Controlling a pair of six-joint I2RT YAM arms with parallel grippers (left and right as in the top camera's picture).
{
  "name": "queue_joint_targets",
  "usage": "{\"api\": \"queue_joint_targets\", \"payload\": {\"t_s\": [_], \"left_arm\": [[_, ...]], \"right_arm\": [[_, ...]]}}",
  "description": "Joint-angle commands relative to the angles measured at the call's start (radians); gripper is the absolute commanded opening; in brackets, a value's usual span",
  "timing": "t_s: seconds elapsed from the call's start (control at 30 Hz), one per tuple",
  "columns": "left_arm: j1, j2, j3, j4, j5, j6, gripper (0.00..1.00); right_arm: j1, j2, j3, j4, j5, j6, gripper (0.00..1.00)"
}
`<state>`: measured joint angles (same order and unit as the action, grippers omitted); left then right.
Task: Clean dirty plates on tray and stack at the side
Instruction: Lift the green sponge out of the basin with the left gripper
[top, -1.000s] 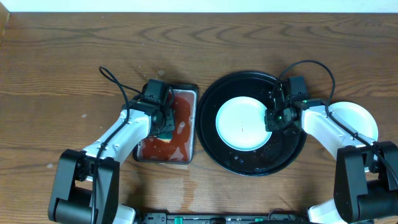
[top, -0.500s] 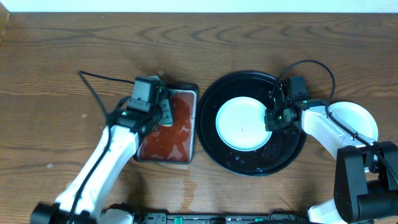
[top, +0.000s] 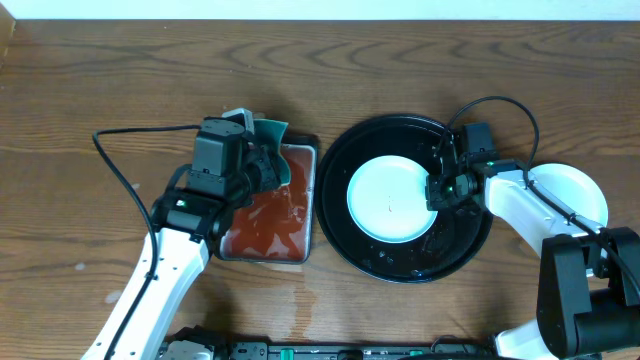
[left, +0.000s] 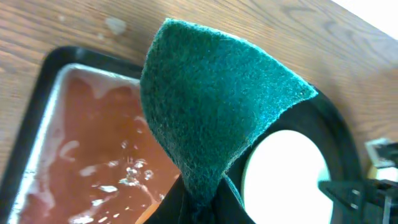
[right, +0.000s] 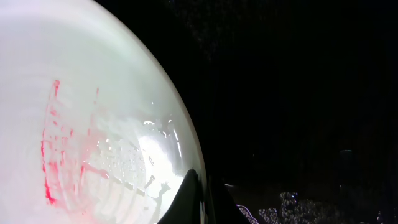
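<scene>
Well, roughly midway, I'd judge: one white plate (top: 575, 185) sits off at the side on the surface (top: 100, 120), while a pale plate (top: 385, 200) lies on the black tray (top: 400, 265), red smears at its centre. The right pincer (top: 437, 192) is pinched on its rim; the left pincer (top: 258, 165), clamped on a green scouring pad (top: 272, 135), hangs above the small tray of red liquid (top: 316, 215).

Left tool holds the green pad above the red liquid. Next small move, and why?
Probably swing the left tool right until the pad hangs over the plate: red smears mark it, and the right tool pinches its rim on the tray.
</scene>
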<state>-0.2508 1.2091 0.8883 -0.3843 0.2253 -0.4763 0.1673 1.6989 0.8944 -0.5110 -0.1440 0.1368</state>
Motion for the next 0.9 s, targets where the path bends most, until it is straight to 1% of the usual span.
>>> {"api": "queue_joint_targets", "payload": {"t_s": [0.0,0.17,0.33,0.5,0.6,0.73,0.87], "left_arm": [[0.045,-0.011,-0.006,0.009,0.099,-0.037,0.07],[0.155,-0.01,-0.011,0.01,0.286,-0.038,0.08],[0.272,-0.008,-0.054,0.015,0.46,-0.038,0.07],[0.384,-0.008,-0.126,0.073,0.646,-0.038,0.08],[0.424,-0.008,-0.144,0.092,0.698,-0.025,0.07],[0.431,-0.008,-0.144,0.139,0.768,0.038,0.07],[0.431,-0.008,-0.144,0.204,0.786,0.059,0.07]], "right_arm": [[-0.002,0.012,-0.024,0.0,0.021,-0.031,0.01],[-0.002,0.012,-0.024,0.0,0.021,-0.031,0.01],[-0.002,0.012,-0.024,0.0,0.021,-0.031,0.01],[-0.002,0.012,-0.024,0.0,0.021,-0.031,0.01],[-0.002,0.012,-0.024,0.0,0.021,-0.031,0.01],[-0.002,0.012,-0.024,0.0,0.021,-0.031,0.01],[-0.002,0.012,-0.024,0.0,0.021,-0.031,0.01]]}}
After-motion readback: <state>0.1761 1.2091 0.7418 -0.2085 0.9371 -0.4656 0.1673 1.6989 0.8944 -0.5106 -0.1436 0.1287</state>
